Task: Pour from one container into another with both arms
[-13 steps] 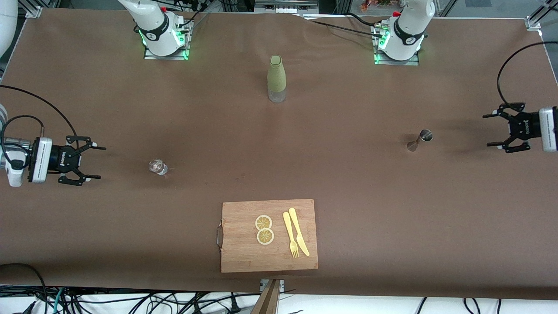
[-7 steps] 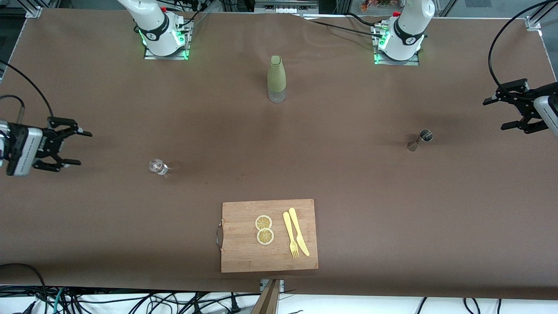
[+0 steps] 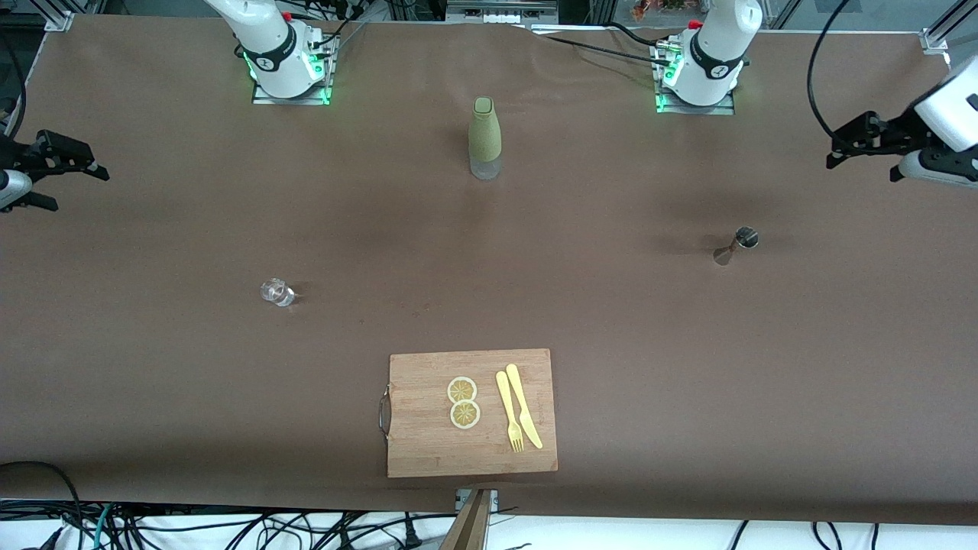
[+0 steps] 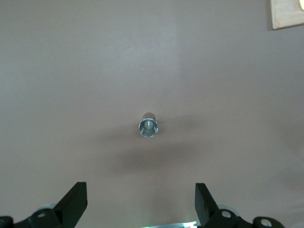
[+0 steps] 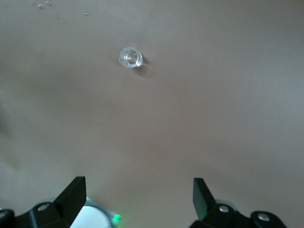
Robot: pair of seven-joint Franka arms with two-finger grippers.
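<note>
Bench broadly bare; left gripper and right gripper hover over opposite frame edges, jaws released, empty.

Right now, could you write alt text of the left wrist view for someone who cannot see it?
A small shiny metal measuring cup stands upright alone on the brown table covering, seen from above. The left gripper hangs open over the table, its two black fingers wide apart. A corner of a pale wooden cutting board shows at the edge.
</note>
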